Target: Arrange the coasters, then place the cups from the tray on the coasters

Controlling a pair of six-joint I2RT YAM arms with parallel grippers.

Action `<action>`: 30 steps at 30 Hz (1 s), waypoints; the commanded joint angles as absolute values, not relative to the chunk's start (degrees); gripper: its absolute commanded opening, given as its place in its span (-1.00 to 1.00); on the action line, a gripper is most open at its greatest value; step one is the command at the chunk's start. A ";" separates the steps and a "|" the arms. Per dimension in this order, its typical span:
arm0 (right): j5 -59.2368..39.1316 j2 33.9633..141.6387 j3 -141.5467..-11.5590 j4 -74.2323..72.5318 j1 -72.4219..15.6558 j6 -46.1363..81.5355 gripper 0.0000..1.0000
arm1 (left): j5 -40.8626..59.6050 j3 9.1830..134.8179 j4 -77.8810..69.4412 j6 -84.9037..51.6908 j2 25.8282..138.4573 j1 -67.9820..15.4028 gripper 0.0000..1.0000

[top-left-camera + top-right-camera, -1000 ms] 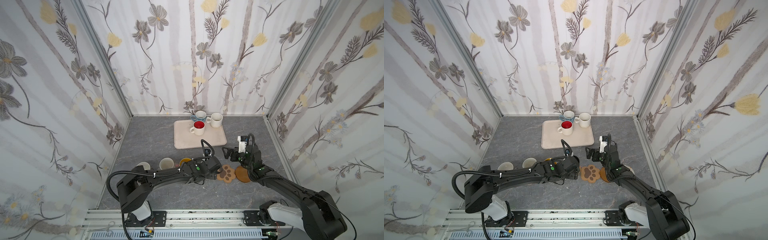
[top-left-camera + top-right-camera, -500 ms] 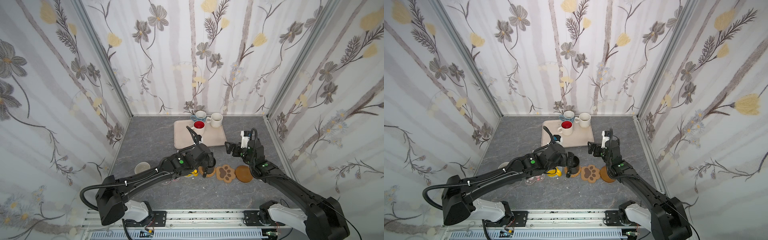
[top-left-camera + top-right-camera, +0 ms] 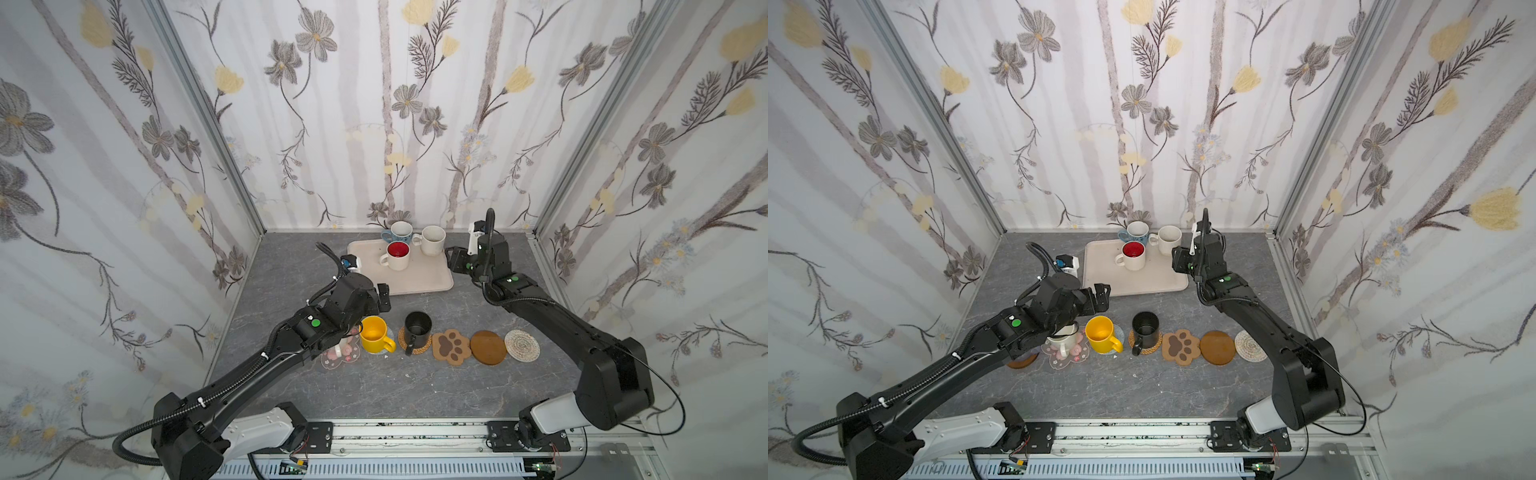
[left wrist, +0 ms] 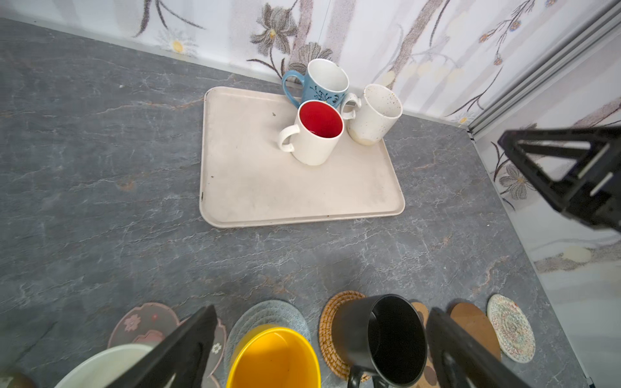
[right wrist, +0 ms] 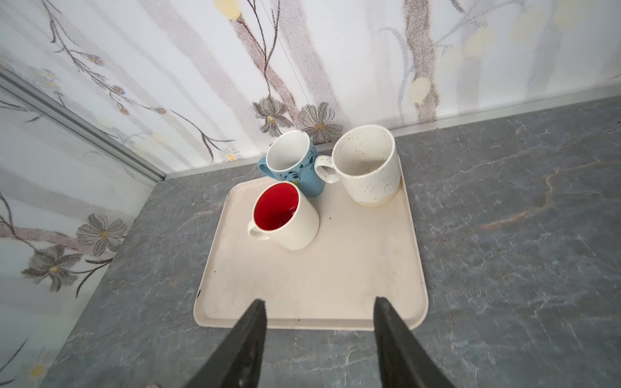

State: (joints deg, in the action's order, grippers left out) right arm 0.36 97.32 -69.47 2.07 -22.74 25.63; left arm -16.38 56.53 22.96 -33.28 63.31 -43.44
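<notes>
Right wrist view settles it for me: the right gripper [image 5: 319,300] hangs raised at the tray's [image 5: 336,275] near-right side. Its jaws are parted with nothing between them, and they aim at the three mugs standing on the far half.

The cream mug [image 5: 368,174] stands ahead of those jaws in the far right corner, upright, mouth up. Its handle sticks out to the left, toward the blue mug [image 5: 304,174], just beside it or touching; I can't tell which. So the bare right wall of the cream mug faces this arm. The red mug [image 5: 289,218] stands nearer and further left, close against the blue one, its handle also pointing left.

In both top views the left gripper [image 3: 384,294] sits at the tray's near edge, jaws spread wide and empty. The yellow mug [image 3: 374,332] and black mug [image 3: 417,326] are set down just near of it.

Bare of mugs are the paw coaster [image 3: 451,345], brown disc [image 3: 488,347] and woven round [image 3: 522,345]. All three lie at the right end of the line, well near of the tray. To my eye the right arm is closer both to the cream mug and to those spots. It would want to take the mug by its right wall or rim, clear of the handle and the blue mug crowding its left.
</notes>
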 commanded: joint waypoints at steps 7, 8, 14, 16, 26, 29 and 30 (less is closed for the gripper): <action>-5.46 117.88 -98.47 19.67 -22.54 19.99 -0.34 | -13.82 49.49 22.50 -33.48 58.95 -40.09 1.00; -5.71 120.02 -101.79 21.05 -22.55 19.64 -0.34 | -13.68 48.70 22.42 -33.42 59.22 -40.05 1.00; -7.30 130.38 -115.89 24.96 -22.56 17.71 -0.33 | -13.64 46.08 21.64 -33.12 60.62 -39.73 1.00; -7.14 132.87 -118.84 24.97 -22.53 17.29 -0.34 | -13.10 46.04 21.46 -33.03 60.90 -39.76 1.00; -11.07 139.89 -124.84 17.02 -22.29 17.31 -0.67 | -12.03 46.05 21.09 -32.53 62.65 -39.47 1.00; -11.45 140.06 -124.89 16.82 -22.09 17.33 -0.65 | -12.54 46.11 21.09 -32.43 62.76 -39.25 1.00; -11.38 139.84 -124.86 17.27 -21.86 17.11 -0.55 | -12.56 46.27 21.09 -32.22 62.75 -39.05 1.00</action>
State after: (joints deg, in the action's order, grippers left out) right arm -10.28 139.79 -124.29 19.88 -22.17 17.72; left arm -11.97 46.15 22.50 -32.93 62.72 -39.35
